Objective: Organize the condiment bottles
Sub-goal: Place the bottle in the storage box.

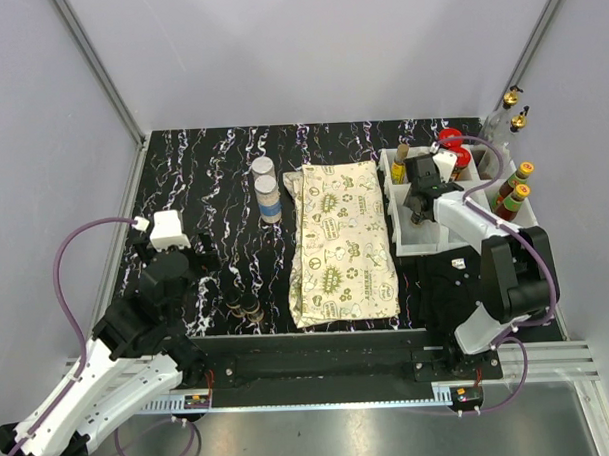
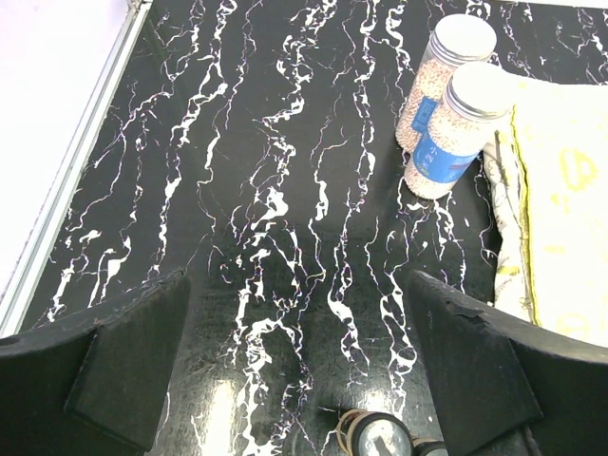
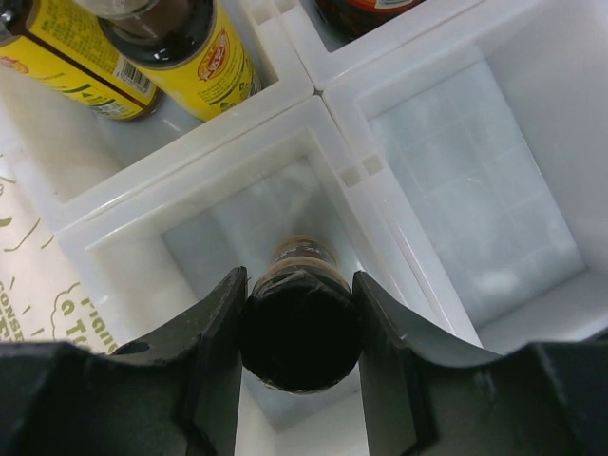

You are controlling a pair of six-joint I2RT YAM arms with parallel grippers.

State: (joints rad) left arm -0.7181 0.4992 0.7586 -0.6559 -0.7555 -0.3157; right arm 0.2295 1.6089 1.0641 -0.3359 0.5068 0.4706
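- Your desk (image 1: 213, 181) carries a cream cloth (image 1: 340, 242) and white bins (image 1: 415, 249).
- Your right gripper (image 3: 299, 323) has its jaws clamped on a dark-capped bottle (image 3: 300, 347), above one bin compartment.
- Your left gripper (image 2: 299, 366) holds its jaws apart above the desk.
- Two clear jars (image 2: 446, 133) stand just beside the cloth.

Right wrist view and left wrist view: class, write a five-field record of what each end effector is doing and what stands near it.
Right end effector: shut on a dark bottle, seen cap-first
Below it: a compartment of the white bin
Next compartment: yellow-labelled bottles
Left end effector: open, holding nothing, over the black marbled table
Ahead of it: two clear white-capped jars, upright beside the cream cloth
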